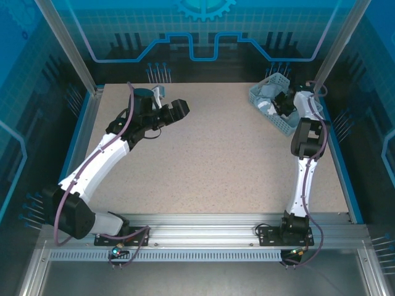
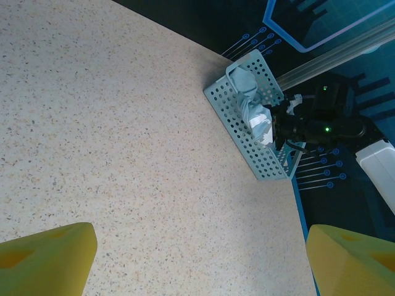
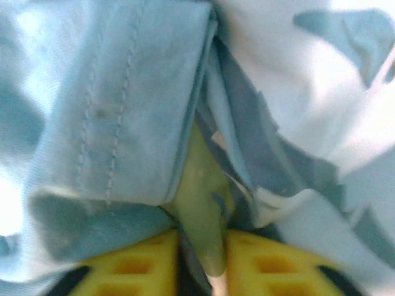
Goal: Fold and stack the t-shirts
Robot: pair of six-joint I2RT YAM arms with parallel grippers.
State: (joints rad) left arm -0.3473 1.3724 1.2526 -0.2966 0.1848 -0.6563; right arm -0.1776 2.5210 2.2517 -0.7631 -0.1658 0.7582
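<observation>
Your t-shirts (image 1: 266, 98) lie crumpled in the basket (image 1: 279, 79) at the far right corner of the counter (image 1: 216, 160); none is folded or stacked; your right hand (image 3: 202, 250) pinches their cloth; your left hand (image 2: 200, 259) hangs wide open, empty.

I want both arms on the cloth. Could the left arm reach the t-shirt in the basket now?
Probably not: the t-shirt lies in the basket at the far right corner, the right fingers pinch it there, and the left fingers hang open across the table.
</observation>
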